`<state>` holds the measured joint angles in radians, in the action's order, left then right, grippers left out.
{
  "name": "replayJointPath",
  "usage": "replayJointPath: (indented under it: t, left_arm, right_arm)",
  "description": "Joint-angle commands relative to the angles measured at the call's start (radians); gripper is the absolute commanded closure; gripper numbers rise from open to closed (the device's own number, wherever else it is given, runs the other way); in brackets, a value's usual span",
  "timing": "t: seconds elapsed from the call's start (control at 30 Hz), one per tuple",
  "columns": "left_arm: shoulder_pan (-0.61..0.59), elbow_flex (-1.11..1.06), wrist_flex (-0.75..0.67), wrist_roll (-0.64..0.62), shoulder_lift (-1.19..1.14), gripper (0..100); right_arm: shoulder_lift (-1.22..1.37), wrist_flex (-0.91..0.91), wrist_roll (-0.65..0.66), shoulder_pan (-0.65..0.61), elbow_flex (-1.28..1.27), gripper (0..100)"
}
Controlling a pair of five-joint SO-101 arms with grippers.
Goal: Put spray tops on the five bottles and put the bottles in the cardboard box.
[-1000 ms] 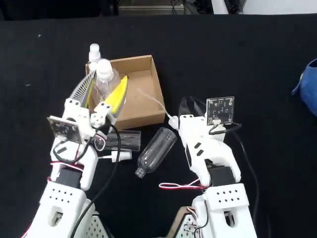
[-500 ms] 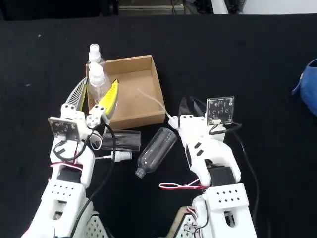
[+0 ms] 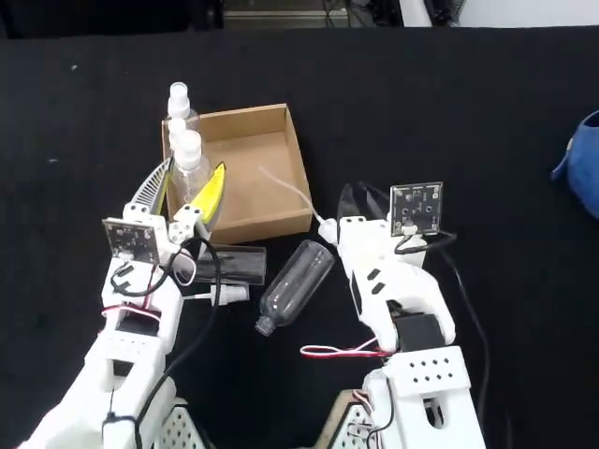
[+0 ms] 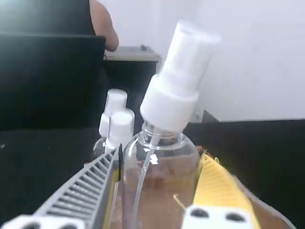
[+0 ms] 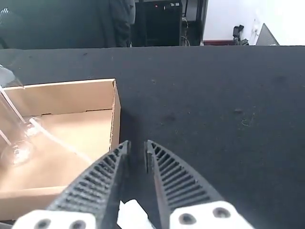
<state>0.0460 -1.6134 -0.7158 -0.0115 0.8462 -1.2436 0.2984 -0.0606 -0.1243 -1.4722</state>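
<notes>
Currently, a clear plastic bottle (image 3: pixel 194 182) with a white spray top (image 4: pixel 177 90) is held upright by the left gripper (image 3: pixel 194 166). The gripper's grey and yellow jaws are clamped round the bottle's body below the shoulder. The bottle is held over the left part of the open brown cardboard box (image 3: pixel 271 182); whether it touches the floor of the box cannot be told. Two more capped bottles (image 4: pixel 114 121) are seen at the box's far left corner.

The held bottle is judged light, thin-walled and slippery, and easily dented by a hard squeeze. The body is judged the better hold, since the spray top may pull off.

The left arm is stretched forward, with its gripper roughly level. The right gripper (image 5: pixel 137 145) is seen just beside the box's near right corner, jaws almost closed with nothing between the tips. An uncapped clear bottle (image 3: pixel 295 283) is seen lying on the black table (image 3: pixel 468 112).
</notes>
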Motion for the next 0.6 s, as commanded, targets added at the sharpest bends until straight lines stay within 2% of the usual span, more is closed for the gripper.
replayJointPath:
  t: [0.0, 0.4, 0.57]
  left_arm:
    - [-0.012, 0.047, -0.029, -0.009, -0.063, 97]
    - [-0.062, 0.107, -0.029, -0.012, -0.157, 97]
    - [-0.065, 0.125, -0.029, -0.086, -0.183, 97]
  right_arm:
    - [-0.024, -0.035, 0.008, 0.018, 0.004, 96.6]
    - [-0.024, -0.035, 0.008, 0.018, 0.004, 96.6]
    - [-0.024, -0.035, 0.008, 0.018, 0.004, 96.6]
